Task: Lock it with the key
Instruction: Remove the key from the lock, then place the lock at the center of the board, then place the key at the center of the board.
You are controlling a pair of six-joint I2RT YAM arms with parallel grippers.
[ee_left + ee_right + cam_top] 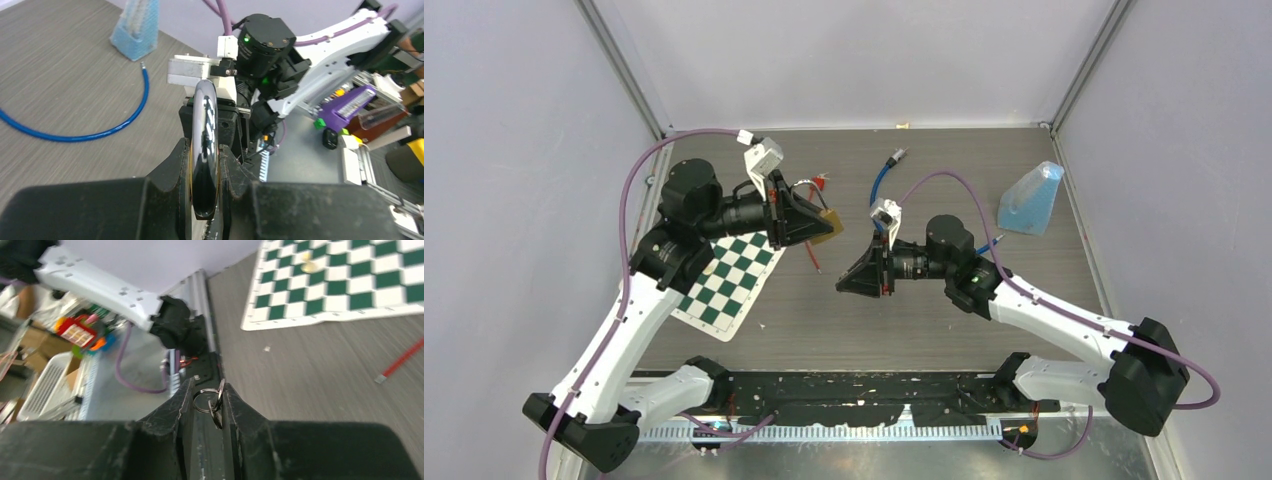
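While left pincer [205, 152] pinches padlock [205, 125], right pincer [206, 390] pinching key ring [215, 406], tips apart above table [904, 325]

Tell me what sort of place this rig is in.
Probably a robotics lab test cell: grey panel walls on aluminium posts box in a wood-grain table, and the right wrist view shows cluttered storage bins just outside it.
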